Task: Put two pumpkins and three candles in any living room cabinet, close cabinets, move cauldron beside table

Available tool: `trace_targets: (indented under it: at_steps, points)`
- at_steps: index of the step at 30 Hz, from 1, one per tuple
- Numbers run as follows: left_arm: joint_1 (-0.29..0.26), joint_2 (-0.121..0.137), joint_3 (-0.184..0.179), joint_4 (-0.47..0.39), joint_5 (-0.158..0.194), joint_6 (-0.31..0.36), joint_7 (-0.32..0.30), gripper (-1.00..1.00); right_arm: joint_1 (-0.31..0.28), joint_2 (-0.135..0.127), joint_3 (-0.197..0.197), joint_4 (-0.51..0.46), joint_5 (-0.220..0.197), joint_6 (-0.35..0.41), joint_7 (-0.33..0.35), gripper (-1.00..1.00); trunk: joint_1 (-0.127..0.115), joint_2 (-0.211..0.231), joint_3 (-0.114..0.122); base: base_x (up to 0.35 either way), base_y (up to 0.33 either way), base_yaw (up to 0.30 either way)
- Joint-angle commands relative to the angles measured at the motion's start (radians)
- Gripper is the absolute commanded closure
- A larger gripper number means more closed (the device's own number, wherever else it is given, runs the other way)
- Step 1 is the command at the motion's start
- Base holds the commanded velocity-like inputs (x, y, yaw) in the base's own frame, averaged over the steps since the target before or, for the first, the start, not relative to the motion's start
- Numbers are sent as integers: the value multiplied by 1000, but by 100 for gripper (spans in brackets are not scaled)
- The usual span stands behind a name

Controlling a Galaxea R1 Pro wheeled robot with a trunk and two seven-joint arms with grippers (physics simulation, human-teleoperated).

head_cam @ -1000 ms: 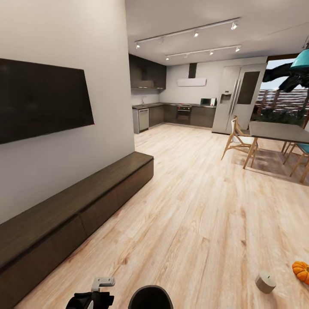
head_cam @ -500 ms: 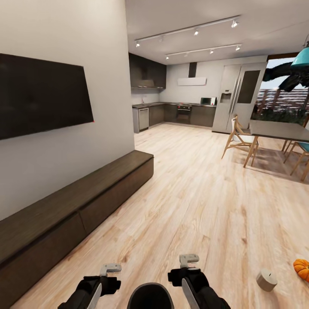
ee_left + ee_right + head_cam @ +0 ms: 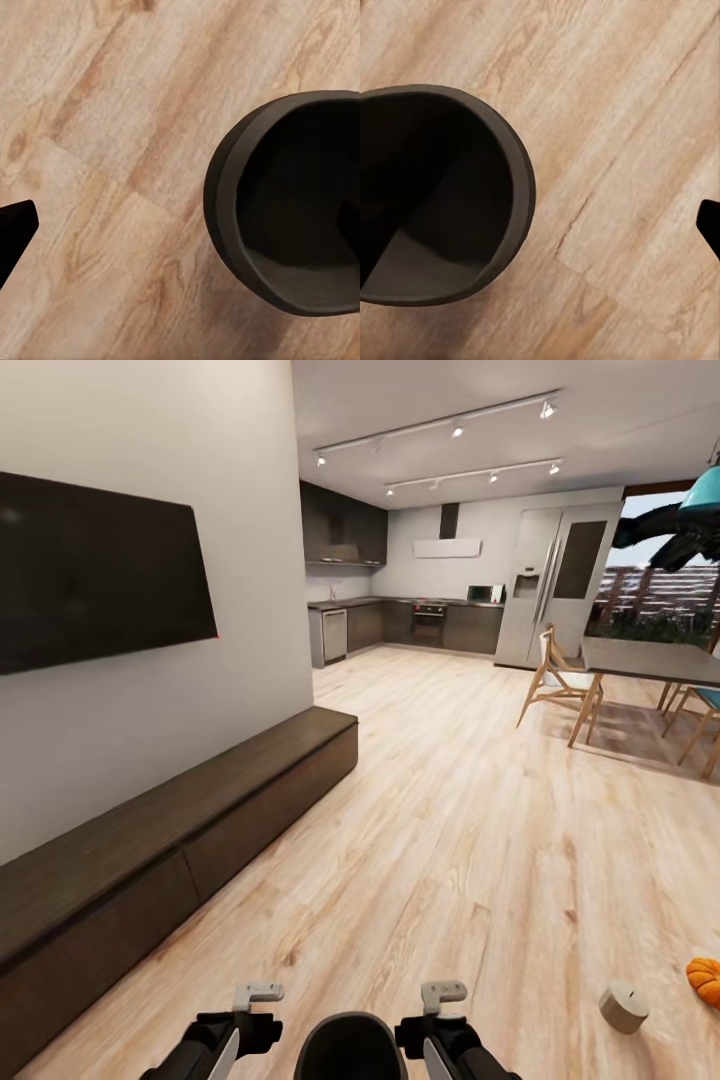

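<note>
Here the cauldron (image 3: 350, 1048) sits on the floor (image 3: 450, 840) between both arms; whether the left end effector (image 3: 257, 994) and right end effector (image 3: 443, 991) are clenched, I cannot tell.

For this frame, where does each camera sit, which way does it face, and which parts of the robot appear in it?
Head view: on the robot's head, looking forward and down across the living room to the kitchen; the cabinet, both arms and the cauldron show.
Left wrist view: near the left pincer, facing down at the wooden floor; a dark fingertip shows.
Right wrist view: near the right pincer, facing down likewise; a dark fingertip shows.
Shared: both wrist views show the cauldron and floor.
</note>
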Motion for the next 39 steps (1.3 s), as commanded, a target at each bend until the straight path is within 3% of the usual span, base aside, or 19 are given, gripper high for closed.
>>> trace_targets:
  at_steps: [1,6,13,24,29,39]
  points:
    - [0,-1,0,9,-1,-2,2,-100,-1,-1,5,2,-10,-4,-9,-100,4,-8,-4,0,0,0]
    - [0,-1,-2,25,-4,-31,2,-100,-1,-1,7,9,-10,-70,-8,-100,23,-43,-20,0,0,0]
    - [0,-5,-1,17,-1,-33,2,-100,-1,-1,8,10,-9,-91,-3,-100,50,-92,-42,0,0,0]
    - [0,-20,5,44,62,-58,-1,-100,-1,1,20,100,-7,-178,3,-100,92,-169,-76,0,0,0]
    - [0,-20,4,97,65,-122,-9,-100,-1,1,22,107,-6,-189,7,-100,111,-204,-92,0,0,0]
    - [0,-33,2,106,62,-136,-16,-100,-1,1,26,113,-7,-223,24,-100,150,-274,-123,0,0,0]
